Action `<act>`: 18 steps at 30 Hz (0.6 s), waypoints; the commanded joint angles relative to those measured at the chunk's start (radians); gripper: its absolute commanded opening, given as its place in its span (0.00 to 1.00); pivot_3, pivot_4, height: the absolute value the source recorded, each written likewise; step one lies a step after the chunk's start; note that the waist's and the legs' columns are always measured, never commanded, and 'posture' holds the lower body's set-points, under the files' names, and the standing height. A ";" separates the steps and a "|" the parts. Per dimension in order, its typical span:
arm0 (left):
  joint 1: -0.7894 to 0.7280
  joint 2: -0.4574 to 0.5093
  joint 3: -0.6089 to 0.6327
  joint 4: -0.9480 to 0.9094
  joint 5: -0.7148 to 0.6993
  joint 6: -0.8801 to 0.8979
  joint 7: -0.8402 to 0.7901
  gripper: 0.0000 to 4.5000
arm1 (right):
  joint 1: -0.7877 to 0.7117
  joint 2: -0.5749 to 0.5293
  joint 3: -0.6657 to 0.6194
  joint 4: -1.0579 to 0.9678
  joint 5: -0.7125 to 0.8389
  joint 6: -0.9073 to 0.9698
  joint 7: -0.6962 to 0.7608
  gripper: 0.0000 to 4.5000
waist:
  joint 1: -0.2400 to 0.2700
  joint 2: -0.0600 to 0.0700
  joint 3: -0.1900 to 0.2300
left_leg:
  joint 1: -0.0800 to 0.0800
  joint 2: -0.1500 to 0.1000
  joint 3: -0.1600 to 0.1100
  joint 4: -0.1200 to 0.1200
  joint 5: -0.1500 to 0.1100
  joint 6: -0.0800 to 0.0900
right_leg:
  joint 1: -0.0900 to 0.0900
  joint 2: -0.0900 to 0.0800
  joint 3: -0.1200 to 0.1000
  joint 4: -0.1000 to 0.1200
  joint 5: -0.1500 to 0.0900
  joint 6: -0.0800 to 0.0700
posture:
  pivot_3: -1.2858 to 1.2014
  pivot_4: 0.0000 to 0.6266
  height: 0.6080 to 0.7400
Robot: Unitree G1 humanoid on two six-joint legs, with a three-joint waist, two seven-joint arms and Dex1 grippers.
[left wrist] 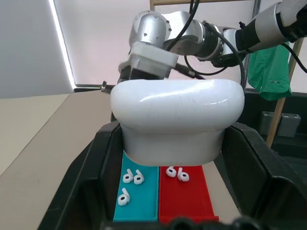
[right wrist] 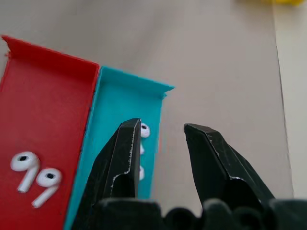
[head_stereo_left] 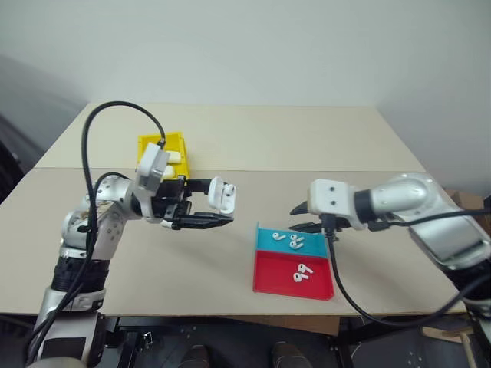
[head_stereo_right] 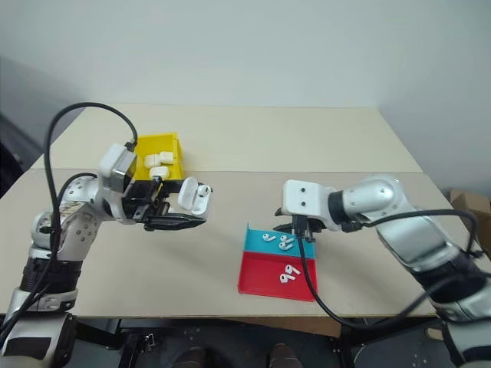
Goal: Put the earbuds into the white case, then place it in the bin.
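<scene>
We are holding a white case (head_stereo_left: 222, 195) clamped between the closed fingers of our left gripper (head_stereo_left: 207, 205) above the beige table (head_stereo_left: 307, 146), its hinged lid standing open; whether anything is sitting inside it we cannot tell. Behind that gripper, toward the table's far left side, the yellow bin (head_stereo_right: 163, 145) is resting with several more white cases (head_stereo_right: 159, 160) lying inside it. Toward the table's near edge, a flat tray is lying in two compartments: the blue section (head_stereo_left: 270, 244) is carrying three earbuds (head_stereo_left: 292, 241) grouped near its middle, and the red section (head_stereo_left: 272, 277), nearer the edge, is carrying two earbuds (head_stereo_left: 304, 271) side by side. Our right gripper (right wrist: 160, 132) is hovering over the far right corner of the blue section, its two black fingers (right wrist: 211, 158) standing partly apart with nothing between them; one finger is hanging above the blue compartment, partly hiding the earbuds there, and the other is over the bare table just beside the tray's wall. In the left wrist view the case is sitting squarely between the black fingers, with the tray and its five earbuds visible beneath it and the right arm reaching in beyond.
</scene>
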 commanded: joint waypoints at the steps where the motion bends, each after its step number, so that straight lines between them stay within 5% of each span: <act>1: 0.005 0.011 0.022 -0.052 -0.018 -0.013 0.006 0.62 | -0.086 0.049 0.053 0.151 -0.099 -0.191 0.114 0.41 | 0.004 0.000 0.000 | 0.000 0.000 0.000 0.000 0.000 0.000 | 0.000 0.000 0.000 0.000 0.000 0.000 | 0.52 0.24 1.00; 9: 0.046 0.024 0.048 -0.100 -0.022 -0.018 0.035 0.62 | -0.224 0.224 0.141 0.554 -0.266 -0.503 0.213 0.41 | 0.004 0.001 0.001 | 0.000 0.000 -0.001 0.001 0.000 0.000 | 0.000 0.000 -0.001 0.001 0.000 -0.001 | 0.52 0.24 1.00; 18: 0.073 0.034 0.060 -0.134 -0.032 -0.012 0.058 0.62 | -0.255 0.314 0.130 0.718 -0.338 -0.611 0.230 0.41 | 0.004 0.001 0.001 | 0.000 0.000 -0.001 0.001 0.000 0.000 | 0.000 0.000 -0.001 0.001 0.001 -0.001 | 0.52 0.24 1.00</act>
